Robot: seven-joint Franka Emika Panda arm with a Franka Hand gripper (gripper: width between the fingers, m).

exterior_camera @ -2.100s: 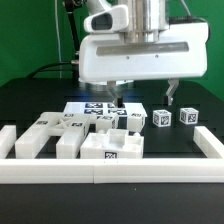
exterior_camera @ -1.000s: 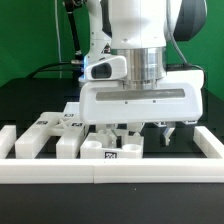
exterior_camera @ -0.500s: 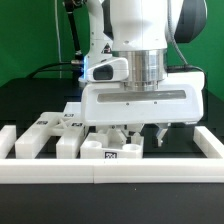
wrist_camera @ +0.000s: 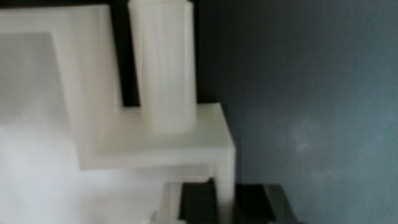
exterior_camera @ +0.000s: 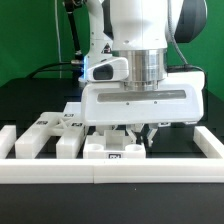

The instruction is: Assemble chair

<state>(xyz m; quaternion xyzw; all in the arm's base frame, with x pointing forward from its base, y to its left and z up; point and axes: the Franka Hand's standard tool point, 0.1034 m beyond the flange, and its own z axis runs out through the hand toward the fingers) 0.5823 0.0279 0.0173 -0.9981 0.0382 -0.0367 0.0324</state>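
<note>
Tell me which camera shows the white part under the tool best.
The wrist view: the white chair part fills the left half of the frame, the shut tool near its corner. The exterior view shows only its tagged front and part of its top; the arm hides the rest.

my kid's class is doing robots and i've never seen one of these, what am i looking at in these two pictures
It is one robot arm building a small chair from loose white plastic parts. The wide picture comes from a camera off the arm; the close-up comes from a camera on the arm's wrist, looking past its jaws. Several chair parts lie on the black table, fenced by white rails. The jaws are shut, low over a tagged block at the front; whether they pinch anything cannot be told.
</note>
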